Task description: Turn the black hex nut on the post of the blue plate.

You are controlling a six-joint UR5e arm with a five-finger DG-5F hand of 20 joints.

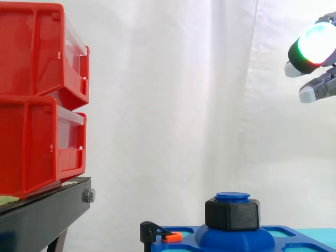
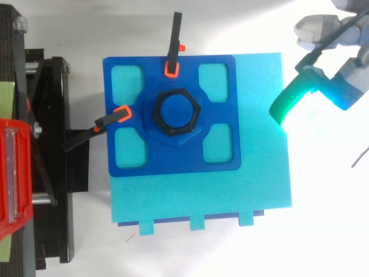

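Sitting dead centre on the blue plate (image 2: 173, 161), the black hex nut (image 1: 232, 214) is low on the post (image 1: 232, 196), whose cap pokes out just above the nut. It looks like rigid, light, slightly slick plastic, so gripping 2 opposite flats should beat the corners. The hand (image 1: 314, 46) hovers above and right of the nut, well apart, fingers loosely spread, holding nothing.
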